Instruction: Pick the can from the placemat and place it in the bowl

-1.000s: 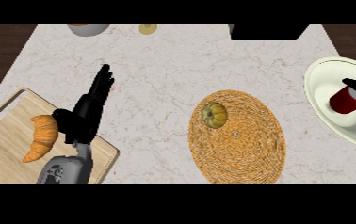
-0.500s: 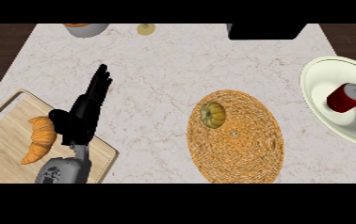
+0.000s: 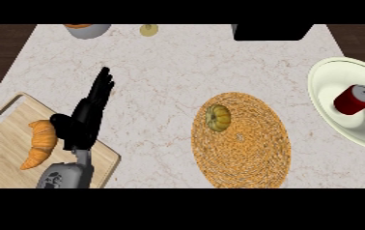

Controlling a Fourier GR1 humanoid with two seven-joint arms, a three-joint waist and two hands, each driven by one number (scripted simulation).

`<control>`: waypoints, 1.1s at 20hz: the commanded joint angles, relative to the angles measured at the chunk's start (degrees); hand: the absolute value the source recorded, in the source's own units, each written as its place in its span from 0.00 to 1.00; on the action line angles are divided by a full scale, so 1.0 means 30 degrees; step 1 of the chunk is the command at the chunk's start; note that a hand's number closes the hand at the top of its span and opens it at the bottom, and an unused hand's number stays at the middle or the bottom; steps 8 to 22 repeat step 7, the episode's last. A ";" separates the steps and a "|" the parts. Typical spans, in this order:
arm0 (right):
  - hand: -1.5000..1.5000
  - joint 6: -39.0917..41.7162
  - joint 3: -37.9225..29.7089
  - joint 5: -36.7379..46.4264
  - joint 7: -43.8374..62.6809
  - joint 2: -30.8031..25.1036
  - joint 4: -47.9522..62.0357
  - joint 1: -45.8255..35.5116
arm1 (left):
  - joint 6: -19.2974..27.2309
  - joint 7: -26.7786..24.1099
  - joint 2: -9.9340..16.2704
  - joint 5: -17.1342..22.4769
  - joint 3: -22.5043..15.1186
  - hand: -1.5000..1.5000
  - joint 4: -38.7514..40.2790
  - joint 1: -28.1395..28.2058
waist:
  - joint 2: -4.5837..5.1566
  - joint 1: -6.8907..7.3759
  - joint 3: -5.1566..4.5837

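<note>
Inside glossy round bowl [image 3: 324, 86] — red cylindrical can [image 3: 350, 99].

No readable text, labels or numbers anywhere.

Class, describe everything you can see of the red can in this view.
The red can is a small cylinder with a red body and a pale silver-grey top. It lies inside the cream bowl at the counter's right edge, tilted towards the upper right, resting on the bowl's inner surface. No hand touches it. Any label is too small to read.
</note>
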 commanded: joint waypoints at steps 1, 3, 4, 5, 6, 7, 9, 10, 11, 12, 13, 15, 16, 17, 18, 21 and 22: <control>0.00 0.1490 -0.0882 -0.1919 -0.0424 0.0867 -0.2436 0.2603 | 0.0181 -0.0598 -0.0308 -0.0500 -0.0361 0.50 0.0211 0.0395 | 0.0015 0.0019 0.0001; 0.00 0.1996 -0.0865 -0.2134 0.0051 -0.0206 -0.1769 0.2407 | -0.0223 -0.1056 -0.0105 0.0141 0.0464 0.50 0.1138 -0.0135 | 0.0044 0.0109 0.0002; 0.00 0.2186 -0.0783 -0.1836 -0.2210 0.1082 -0.1457 0.3600 | 0.0190 -0.0482 -0.0410 -0.0369 -0.0146 0.50 0.0427 -0.0069 | 0.0038 0.0086 0.0009; 0.00 0.2616 -0.1240 -0.2832 -0.0596 0.0040 -0.1700 0.3087 | -0.0307 -0.0859 -0.0128 0.0265 0.0683 0.50 0.1746 -0.1003 | 0.0048 0.0086 0.0003; 0.00 0.2348 -0.1076 -0.2377 -0.0894 0.1048 -0.2740 0.4113 | -0.0805 -0.0139 0.0352 0.0395 0.0496 0.50 -0.0097 0.0118 | 0.0031 0.0122 0.0004; 0.00 0.2137 -0.0813 -0.2470 -0.0307 0.0579 -0.2564 0.3437 | -0.0920 -0.0854 0.0424 0.0435 0.1038 0.50 0.1539 -0.1032 | 0.0049 0.0128 0.0002; 0.00 0.2137 -0.0813 -0.2470 -0.0307 0.0579 -0.2564 0.3437 | -0.0920 -0.0854 0.0424 0.0435 0.1038 0.50 0.1539 -0.1032 | 0.0049 0.0128 0.0002; 0.00 0.2137 -0.0813 -0.2470 -0.0307 0.0579 -0.2564 0.3437 | -0.0920 -0.0854 0.0424 0.0435 0.1038 0.50 0.1539 -0.1032 | 0.0049 0.0128 0.0002; 0.00 0.2137 -0.0813 -0.2470 -0.0307 0.0579 -0.2564 0.3437 | -0.0920 -0.0854 0.0424 0.0435 0.1038 0.50 0.1539 -0.1032 | 0.0049 0.0128 0.0002; 0.00 0.2137 -0.0813 -0.2470 -0.0307 0.0579 -0.2564 0.3437 | -0.0920 -0.0854 0.0424 0.0435 0.1038 0.50 0.1539 -0.1032 | 0.0049 0.0128 0.0002; 0.00 0.2137 -0.0813 -0.2470 -0.0307 0.0579 -0.2564 0.3437 | -0.0920 -0.0854 0.0424 0.0435 0.1038 0.50 0.1539 -0.1032 | 0.0049 0.0128 0.0002; 0.00 0.2137 -0.0813 -0.2470 -0.0307 0.0579 -0.2564 0.3437 | -0.0920 -0.0854 0.0424 0.0435 0.1038 0.50 0.1539 -0.1032 | 0.0049 0.0128 0.0002; 0.00 0.2137 -0.0813 -0.2470 -0.0307 0.0579 -0.2564 0.3437 | -0.0920 -0.0854 0.0424 0.0435 0.1038 0.50 0.1539 -0.1032 | 0.0049 0.0128 0.0002; 0.00 0.2137 -0.0813 -0.2470 -0.0307 0.0579 -0.2564 0.3437 | -0.0920 -0.0854 0.0424 0.0435 0.1038 0.50 0.1539 -0.1032 | 0.0049 0.0128 0.0002; 0.00 0.2137 -0.0813 -0.2470 -0.0307 0.0579 -0.2564 0.3437 | -0.0920 -0.0854 0.0424 0.0435 0.1038 0.50 0.1539 -0.1032 | 0.0049 0.0128 0.0002; 0.00 0.2137 -0.0813 -0.2470 -0.0307 0.0579 -0.2564 0.3437 | -0.0920 -0.0854 0.0424 0.0435 0.1038 0.50 0.1539 -0.1032 | 0.0049 0.0128 0.0002; 0.00 0.2137 -0.0813 -0.2470 -0.0307 0.0579 -0.2564 0.3437 | -0.0920 -0.0854 0.0424 0.0435 0.1038 0.50 0.1539 -0.1032 | 0.0049 0.0128 0.0002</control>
